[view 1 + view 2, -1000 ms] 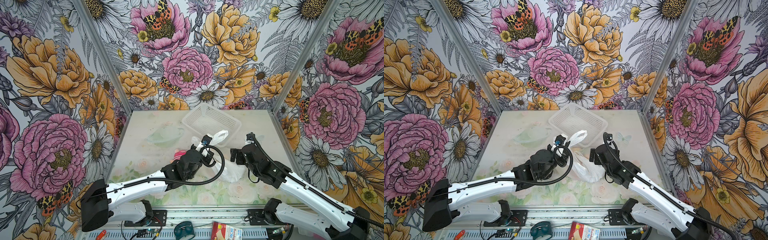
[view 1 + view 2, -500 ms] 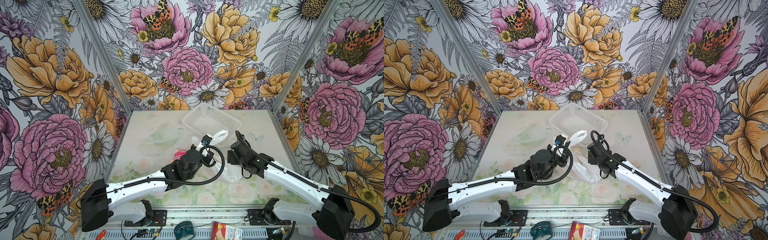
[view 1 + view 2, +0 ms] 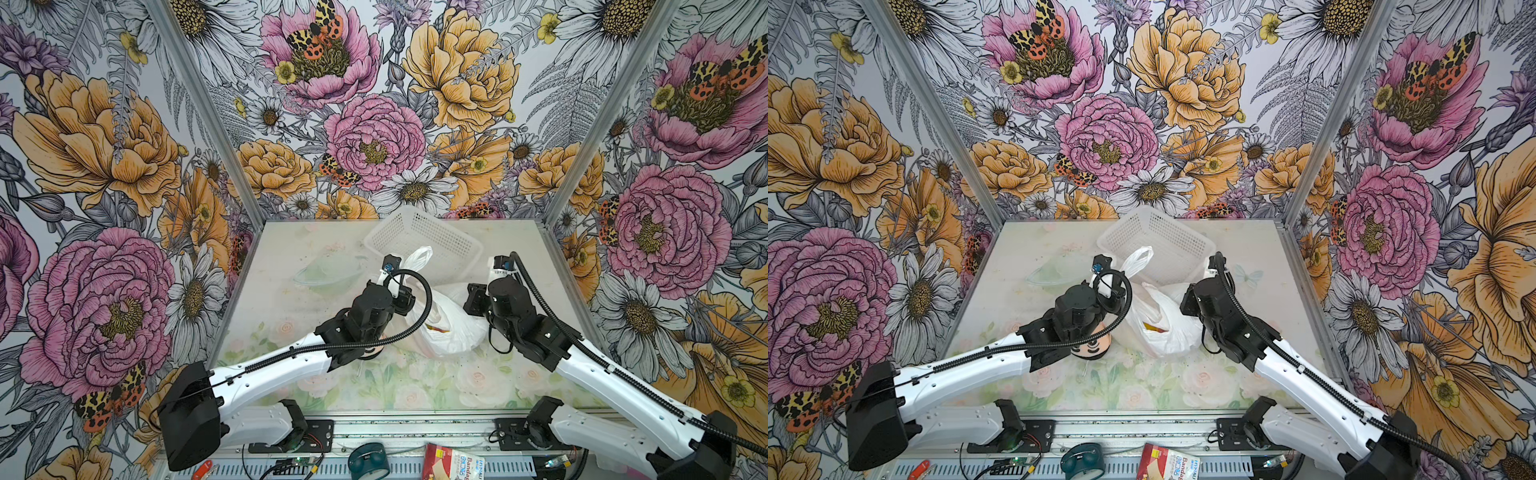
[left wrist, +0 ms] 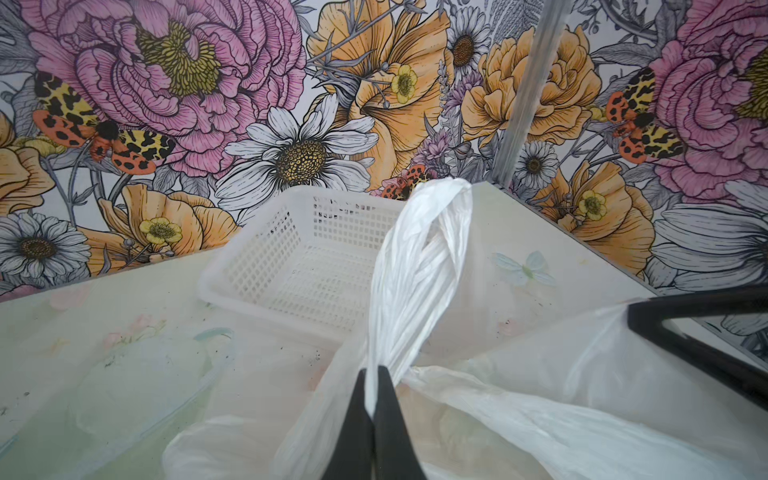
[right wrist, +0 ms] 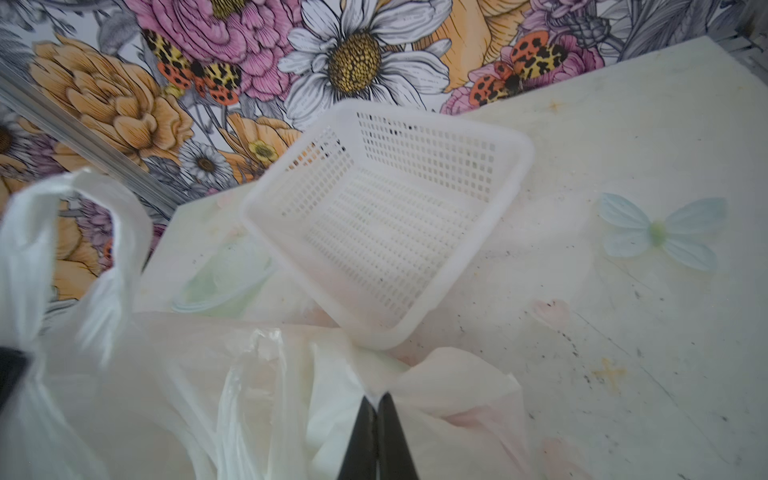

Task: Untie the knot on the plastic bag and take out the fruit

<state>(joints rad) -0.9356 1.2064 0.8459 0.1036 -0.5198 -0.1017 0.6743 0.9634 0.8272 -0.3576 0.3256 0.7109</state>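
The plastic bag (image 3: 451,332) lies near the middle of the counter (image 3: 457,386). The white basket (image 3: 436,241) is at its 12 o'clock and a doll's face (image 3: 1090,348) at its 8 o'clock.

The left gripper (image 4: 375,372) is closed on the foot of one loop handle (image 4: 419,266), which stands up like a twisted rope of film. The right gripper (image 5: 377,397) is closed too, pinching a fold of the rim on the bag's 3 o'clock side.

I see no knot between the handles, so I judge that the knot is undone and the step in hand is to widen the mouth. For this, the grippers should pull apart gently and low, toward 9 and 3 o'clock. The film is thin, crinkly and slippery, and it can tear or slide out.

The fruit (image 3: 1152,327), glossy orange and yellow, shows inside the mouth. It looks rounded and may roll.
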